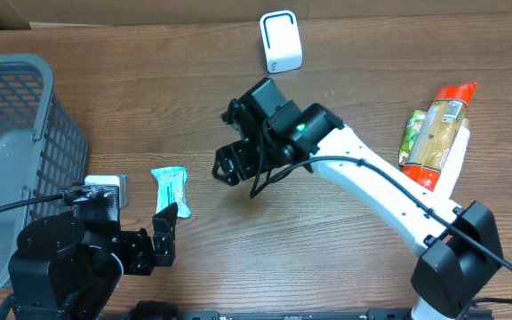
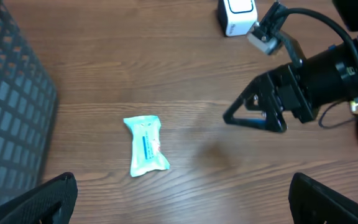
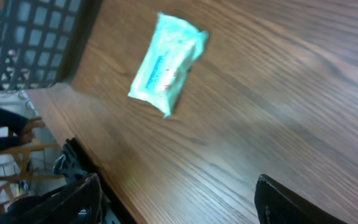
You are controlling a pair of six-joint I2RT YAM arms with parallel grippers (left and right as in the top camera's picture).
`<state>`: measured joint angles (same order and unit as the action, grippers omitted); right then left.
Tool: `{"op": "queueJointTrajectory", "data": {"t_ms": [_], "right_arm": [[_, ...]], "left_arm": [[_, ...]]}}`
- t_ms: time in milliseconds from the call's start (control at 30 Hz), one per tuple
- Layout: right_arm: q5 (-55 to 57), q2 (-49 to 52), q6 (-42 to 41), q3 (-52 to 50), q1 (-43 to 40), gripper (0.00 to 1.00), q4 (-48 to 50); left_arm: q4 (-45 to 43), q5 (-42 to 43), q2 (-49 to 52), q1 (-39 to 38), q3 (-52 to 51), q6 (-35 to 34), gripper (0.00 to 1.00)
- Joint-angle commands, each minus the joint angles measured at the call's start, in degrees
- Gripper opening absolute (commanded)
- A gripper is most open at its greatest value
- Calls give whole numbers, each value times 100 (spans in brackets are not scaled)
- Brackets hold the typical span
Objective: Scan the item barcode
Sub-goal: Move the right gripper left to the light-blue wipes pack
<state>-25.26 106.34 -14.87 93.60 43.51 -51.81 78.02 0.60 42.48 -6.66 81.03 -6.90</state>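
The packet (image 1: 169, 191) lay flat on the worktop (image 1: 238, 258) toward its near left corner, a little right of the basket (image 1: 65, 133). Its long axis ran roughly from near edge to far edge. The left claw (image 1: 154, 242) sat just on the packet's near side, fingers spread wide and empty. In the overhead view one fingertip reached about to the packet's near end, though contact could not be told. From the left wrist, the packet showed ahead and somewhat left of the midline between the fingers, so a grasp would likely close across its short width. The right claw (image 1: 228, 166) hung to the packet's right, nearer the worktop's middle, fingers also apart with nothing between them. The left arm looked the nearer. The white box, likely the scanner (image 1: 280, 42), stood at the far edge, well apart from the packet.
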Motion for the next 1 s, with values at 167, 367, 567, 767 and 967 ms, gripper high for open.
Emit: {"op": "queueJointTrajectory", "data": {"t_ms": [167,367,567,767,967], "right_arm": [[579,24,-94,-31,831,78,323],[763,201,-234,-31,981,78,549],[767,520,-291,-31,1019,77,975],[772,887,-269,-31,1189,76,1530],[772,1145,-273,-31,1355,76,1816]], "left_arm": [[127,-999,-11,26,448,42,100],[455,-1263,-11,26,850,0,100],[562,-1366,-7,26,850,9,100],[297,-1163,31,26,787,2,100],[339,-1147,31,26,713,0,100]]}}
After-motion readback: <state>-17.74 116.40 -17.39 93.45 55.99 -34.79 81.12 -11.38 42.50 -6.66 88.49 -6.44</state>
